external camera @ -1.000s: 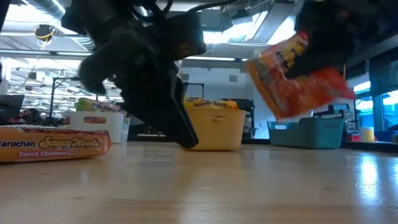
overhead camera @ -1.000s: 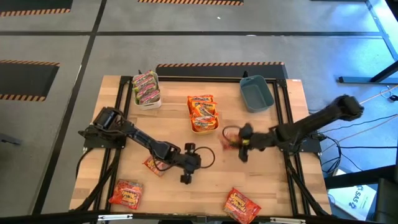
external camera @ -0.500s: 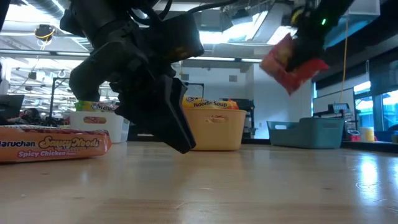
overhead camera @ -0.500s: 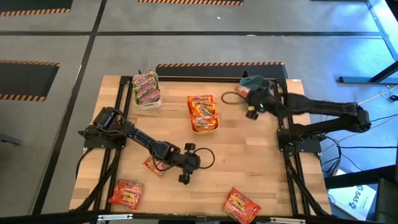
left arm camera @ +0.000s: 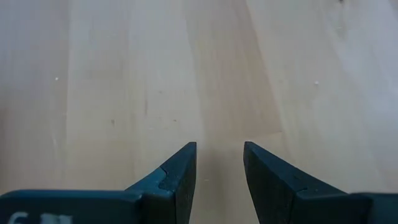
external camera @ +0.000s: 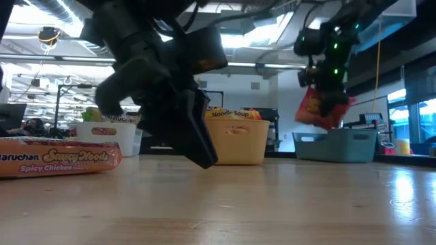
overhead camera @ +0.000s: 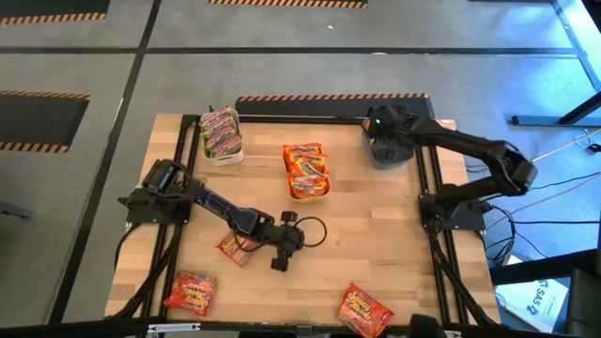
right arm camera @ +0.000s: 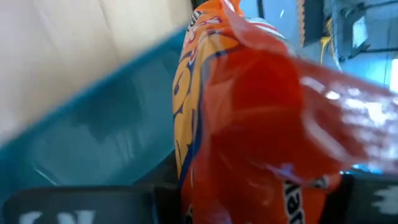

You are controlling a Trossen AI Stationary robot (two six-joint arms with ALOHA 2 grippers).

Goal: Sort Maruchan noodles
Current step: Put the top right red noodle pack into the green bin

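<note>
Sorting looks roughly halfway: green packets [overhead camera: 221,132] and orange packets [overhead camera: 306,169] are binned, a red packet [external camera: 320,107] is pinched over the blue bin [overhead camera: 387,150] by the right gripper [overhead camera: 379,127], three red ones [overhead camera: 191,291] are left on the worktop, left gripper [left arm camera: 219,169] jaws spread, empty.

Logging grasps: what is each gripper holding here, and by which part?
Right gripper holds a red packet by its top edge, above the blue bin. Left gripper holds nothing.

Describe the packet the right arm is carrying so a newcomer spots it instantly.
Find the blue bin at the table's far right corner. The right gripper hangs just above it, shut on a red packet. It is the only packet off the table; the other red ones lie flat near the front edge.
</note>
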